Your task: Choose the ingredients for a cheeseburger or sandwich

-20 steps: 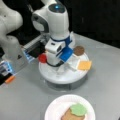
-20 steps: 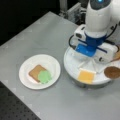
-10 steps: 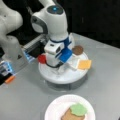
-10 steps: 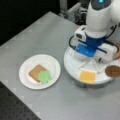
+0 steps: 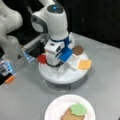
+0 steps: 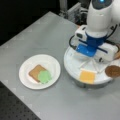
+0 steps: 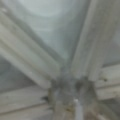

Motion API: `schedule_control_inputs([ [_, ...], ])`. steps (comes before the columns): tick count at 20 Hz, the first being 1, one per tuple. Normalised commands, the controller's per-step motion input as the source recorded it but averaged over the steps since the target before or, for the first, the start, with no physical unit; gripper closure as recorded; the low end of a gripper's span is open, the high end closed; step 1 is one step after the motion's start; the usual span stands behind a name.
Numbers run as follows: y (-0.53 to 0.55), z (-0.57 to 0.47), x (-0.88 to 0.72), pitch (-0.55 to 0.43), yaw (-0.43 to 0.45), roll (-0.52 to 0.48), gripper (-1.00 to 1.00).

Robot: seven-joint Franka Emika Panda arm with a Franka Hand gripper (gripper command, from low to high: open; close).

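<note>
Your pincer (image 6: 93, 58) sits low over the round white tray (image 6: 72, 66) — unmoved; its opening can't be told. Square yellow cheese (image 6: 87, 76) lies beside it; bread (image 6: 36, 72) and lumpy lettuce (image 6: 45, 76) rest on the paper plate (image 6: 53, 63).

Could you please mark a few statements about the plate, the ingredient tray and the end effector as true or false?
1. A bread square with green lettuce on it lies on the white paper plate. True.
2. The yellow cheese square is already on the plate. False: it lies on the round white tray, in both front views.
3. The end effector is down over the tray. True.
4. The dark-brown patty sits on top of the lettuce. False: it is at the tray's edge.
5. A red tomato disc shows at the tray's edge, on a front view's left. True.
</note>
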Motion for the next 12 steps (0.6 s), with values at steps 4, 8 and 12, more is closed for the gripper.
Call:
schedule_control_inputs([
  [4,0.03,-0.02,-0.16,-0.084,0.004,0.091,-1.00],
  [8,0.02,0.05,-0.12,-0.053,-0.006,0.102,-1.00],
  [12,0.01,0.20,-0.08,0.006,-0.023,0.096,-1.00],
])
